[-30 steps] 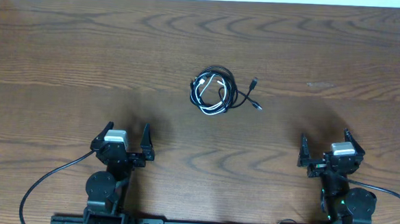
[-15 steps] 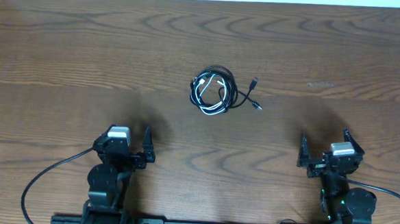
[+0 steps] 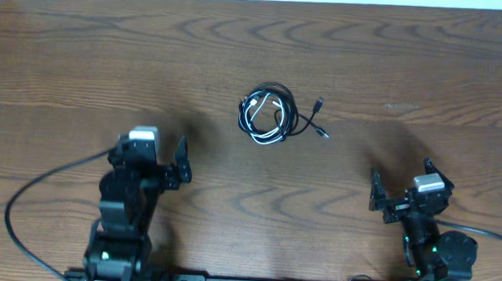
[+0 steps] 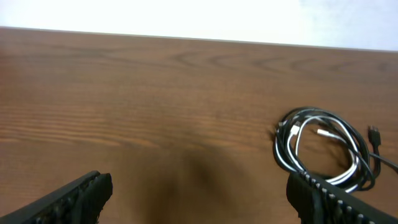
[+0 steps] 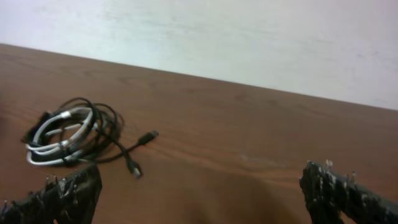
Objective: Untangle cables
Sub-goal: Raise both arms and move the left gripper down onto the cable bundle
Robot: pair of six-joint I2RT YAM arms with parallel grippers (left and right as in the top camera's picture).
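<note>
Presently, both claws are wide open and hold nothing.
The left gripper (image 3: 149, 157) and right gripper (image 3: 400, 178) sit at the near side of the table (image 3: 83, 63), jaws spread. The cables (image 3: 269, 116) lie mid-table in one tangled coil, well apart from both. The bundle's long axis runs left-right, with black plug ends trailing right.

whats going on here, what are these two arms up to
Two robot arms are set to untangle the cables, but nothing is held. The bundle, black cords coiled with a white one, lies on the table. The left gripper and right gripper both stand open, short of it.
</note>
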